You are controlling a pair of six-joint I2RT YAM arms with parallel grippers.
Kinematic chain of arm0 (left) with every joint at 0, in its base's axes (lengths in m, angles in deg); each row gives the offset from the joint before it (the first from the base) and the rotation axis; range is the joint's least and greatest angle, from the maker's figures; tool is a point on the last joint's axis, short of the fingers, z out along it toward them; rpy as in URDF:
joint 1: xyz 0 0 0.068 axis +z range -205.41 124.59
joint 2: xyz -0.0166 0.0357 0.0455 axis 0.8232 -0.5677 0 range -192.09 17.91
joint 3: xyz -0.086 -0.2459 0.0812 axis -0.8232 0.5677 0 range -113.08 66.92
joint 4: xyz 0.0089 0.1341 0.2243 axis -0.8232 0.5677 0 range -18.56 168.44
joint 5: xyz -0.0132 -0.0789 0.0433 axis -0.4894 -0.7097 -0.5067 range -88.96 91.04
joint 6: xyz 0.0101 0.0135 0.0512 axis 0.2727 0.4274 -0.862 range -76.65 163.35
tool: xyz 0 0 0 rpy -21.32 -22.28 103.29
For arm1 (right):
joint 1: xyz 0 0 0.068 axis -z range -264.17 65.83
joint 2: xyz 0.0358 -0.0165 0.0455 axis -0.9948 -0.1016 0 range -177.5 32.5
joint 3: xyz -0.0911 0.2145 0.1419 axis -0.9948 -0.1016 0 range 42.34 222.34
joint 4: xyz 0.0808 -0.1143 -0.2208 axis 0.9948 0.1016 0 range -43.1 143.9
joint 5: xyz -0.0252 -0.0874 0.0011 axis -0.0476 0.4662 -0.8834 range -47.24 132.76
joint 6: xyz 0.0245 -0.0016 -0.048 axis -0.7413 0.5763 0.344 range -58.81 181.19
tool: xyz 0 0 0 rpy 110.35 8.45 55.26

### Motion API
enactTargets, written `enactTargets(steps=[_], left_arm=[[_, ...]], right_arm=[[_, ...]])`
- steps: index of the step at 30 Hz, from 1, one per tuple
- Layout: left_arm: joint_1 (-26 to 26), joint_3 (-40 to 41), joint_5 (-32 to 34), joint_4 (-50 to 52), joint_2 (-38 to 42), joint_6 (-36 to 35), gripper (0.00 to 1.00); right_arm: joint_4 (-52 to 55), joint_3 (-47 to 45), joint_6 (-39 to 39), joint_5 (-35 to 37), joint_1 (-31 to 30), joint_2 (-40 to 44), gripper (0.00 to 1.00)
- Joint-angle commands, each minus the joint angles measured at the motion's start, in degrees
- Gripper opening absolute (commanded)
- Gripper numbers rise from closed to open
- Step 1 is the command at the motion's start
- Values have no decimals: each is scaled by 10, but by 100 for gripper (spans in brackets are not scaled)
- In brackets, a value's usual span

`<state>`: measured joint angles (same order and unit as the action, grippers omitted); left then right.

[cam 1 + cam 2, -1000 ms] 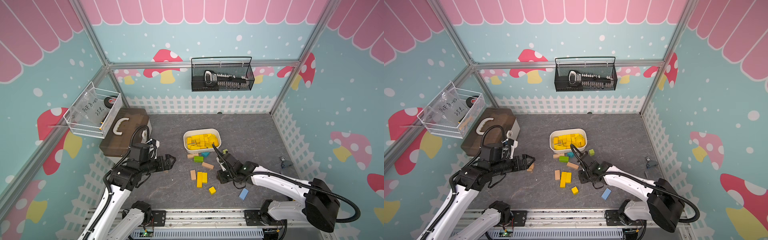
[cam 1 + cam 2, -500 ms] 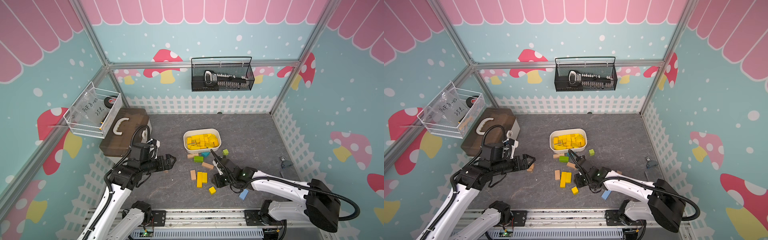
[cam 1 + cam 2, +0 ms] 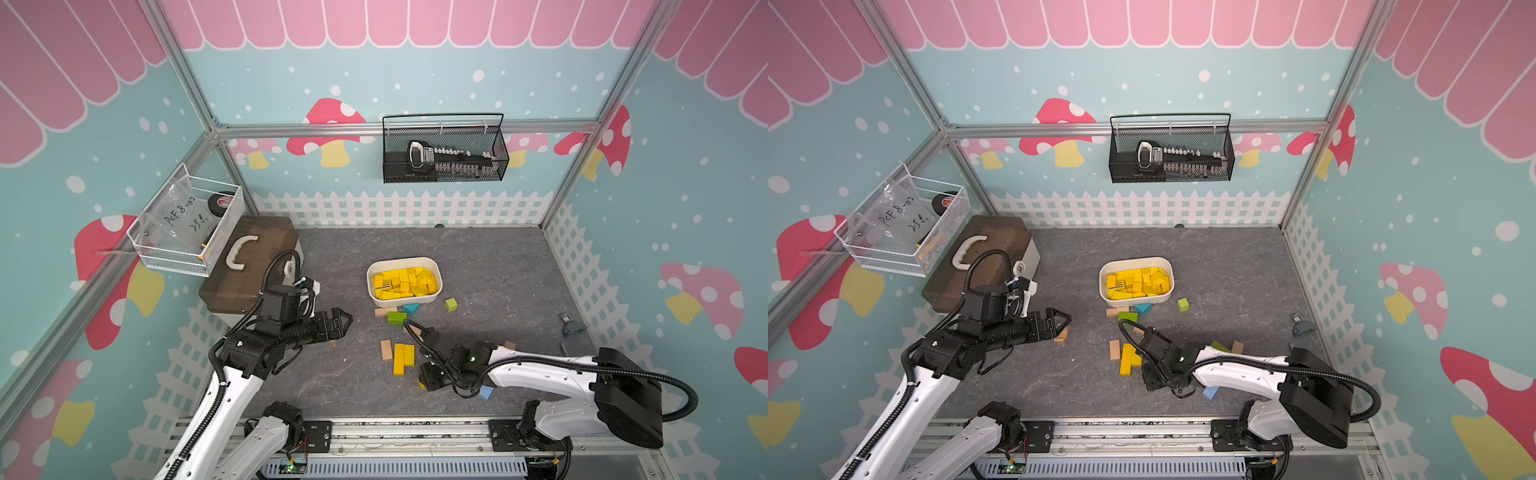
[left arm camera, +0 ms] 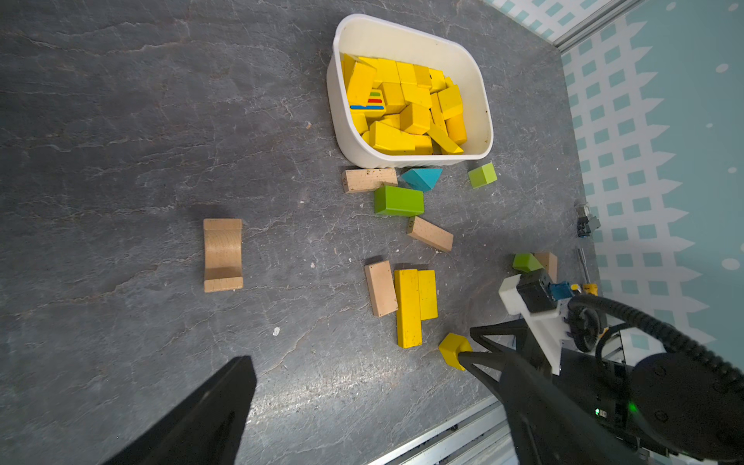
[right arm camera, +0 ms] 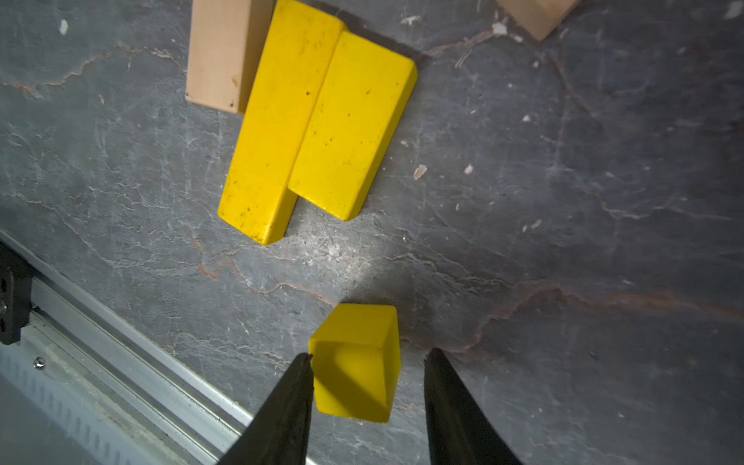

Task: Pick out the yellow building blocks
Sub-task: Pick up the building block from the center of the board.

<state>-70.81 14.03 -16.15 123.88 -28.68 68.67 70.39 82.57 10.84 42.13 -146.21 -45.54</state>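
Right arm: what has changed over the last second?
The right gripper swung back toward the front rail and dropped over the small yellow cube, which now sits between its open jaws; nothing gripped yet. The left gripper stayed open and hovering; the two yellow bars and the bin have not moved.

Grey tabletop [image 3: 498, 257] (loose blocks [image 3: 399, 358], white tub [image 3: 415, 298])

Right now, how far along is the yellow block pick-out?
Mostly done: the white tub holds a heap of yellow blocks. In hand: the right end effector straddles a small yellow cube on the mat, jaws not yet closed on it. Left: a long yellow bar and a shorter yellow brick lying side by side. The left end effector is open and empty.
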Motion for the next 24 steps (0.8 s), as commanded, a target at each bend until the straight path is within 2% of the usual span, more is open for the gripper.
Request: enactTargets(steps=[1,11,21,24], left_arm=[[3,7,-3,-6,1,2,99],[3,7,-3,-6,5,2,99],[3,7,-4,-6,6,2,99],[2,7,-3,-5,7,2,99]], right_arm=[[20,23,-18,20,-10,-13,45],[28,33,-18,22,-13,-27,35],[41,52,-15,21,-17,-55,34],[44,51,-18,25,-16,-53,28]])
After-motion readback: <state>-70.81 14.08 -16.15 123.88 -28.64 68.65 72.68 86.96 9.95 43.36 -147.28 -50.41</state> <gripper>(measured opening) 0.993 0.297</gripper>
